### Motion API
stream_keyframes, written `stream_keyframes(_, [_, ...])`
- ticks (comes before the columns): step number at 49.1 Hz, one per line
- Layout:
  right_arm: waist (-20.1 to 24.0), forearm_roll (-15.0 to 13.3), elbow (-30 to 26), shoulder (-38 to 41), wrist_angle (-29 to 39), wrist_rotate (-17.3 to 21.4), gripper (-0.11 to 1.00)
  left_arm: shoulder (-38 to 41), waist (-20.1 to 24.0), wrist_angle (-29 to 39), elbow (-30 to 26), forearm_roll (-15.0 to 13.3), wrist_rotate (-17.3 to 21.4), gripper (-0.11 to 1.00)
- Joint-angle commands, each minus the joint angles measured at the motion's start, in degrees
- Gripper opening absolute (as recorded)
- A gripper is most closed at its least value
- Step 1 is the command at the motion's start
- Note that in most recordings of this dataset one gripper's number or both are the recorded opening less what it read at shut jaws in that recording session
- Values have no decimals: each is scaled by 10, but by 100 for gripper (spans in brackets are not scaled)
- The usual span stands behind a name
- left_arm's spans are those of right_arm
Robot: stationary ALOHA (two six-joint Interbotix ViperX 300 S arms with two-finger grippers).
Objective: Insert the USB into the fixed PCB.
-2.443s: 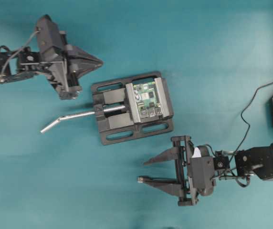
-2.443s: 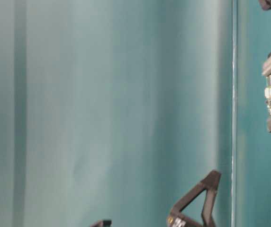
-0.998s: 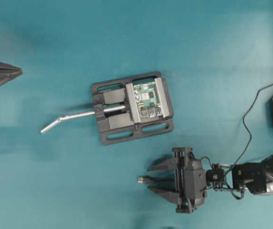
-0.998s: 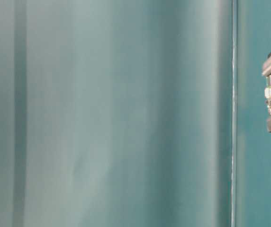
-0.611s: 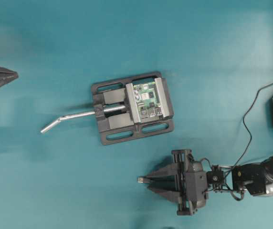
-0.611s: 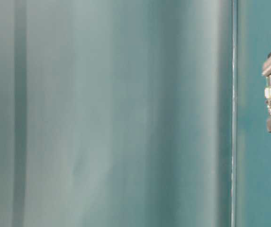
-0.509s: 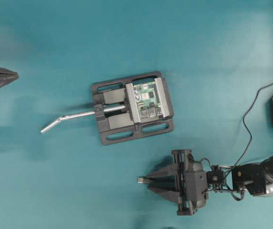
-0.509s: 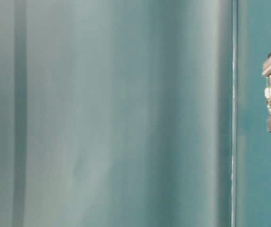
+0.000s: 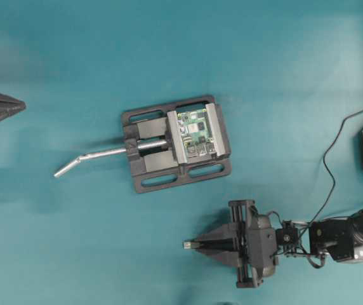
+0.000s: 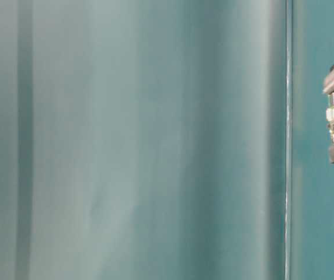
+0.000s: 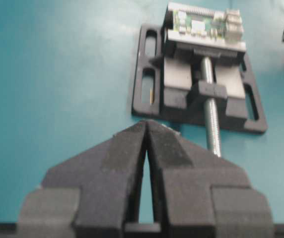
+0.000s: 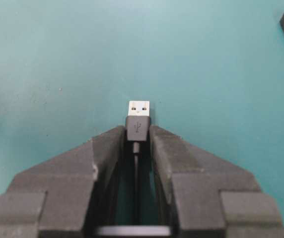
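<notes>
**Plug pinched at its dark body, board waiting in the vise**

You have the USB [image 12: 138, 116], a small silver-tipped plug with a short dark body on a thin black cable, lying low over the teal surface [image 9: 73, 254] at the lower middle of the overhead view. Its metal tip pokes out ahead of the right gripper [image 12: 138, 130], whose jaws press on both sides of the dark body, so treat it as gripped. That body is the place to hold: it looks stiff and flat-sided, while the cable behind is limp and will steer nothing. Expect the plug to be light and liable to twist between the pads if it meets the port off-line; the silver shell would likely slip.

The fixed PCB [image 9: 196, 131], a small green circuit board with silver port boxes, sits well apart, up and left of the plug, clamped in a black vise [image 9: 175, 143] with grey jaws and a bent silver handle [image 9: 92, 157].

Your left gripper [image 11: 146, 130] hangs at the far left edge of the overhead view, jaws closed on nothing.
</notes>
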Motion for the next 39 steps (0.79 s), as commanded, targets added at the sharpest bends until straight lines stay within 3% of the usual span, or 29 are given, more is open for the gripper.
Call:
stream_keyframes(1, [-1, 2, -4, -7, 0, -1, 21, 4, -1, 17, -25, 2, -5, 4])
stream_keyframes(22, [-1, 7, -14, -7, 6, -1, 21, 3, -1, 35, -37, 3, -4, 4])
stream_keyframes(29, [-1, 39, -20, -4, 4, 0, 21, 3, -1, 34, -37, 2, -4, 4])
stream_keyframes(39, [1, 106, -32, -4, -17, -2, 21, 3, -1, 35, -37, 2, -4, 4])
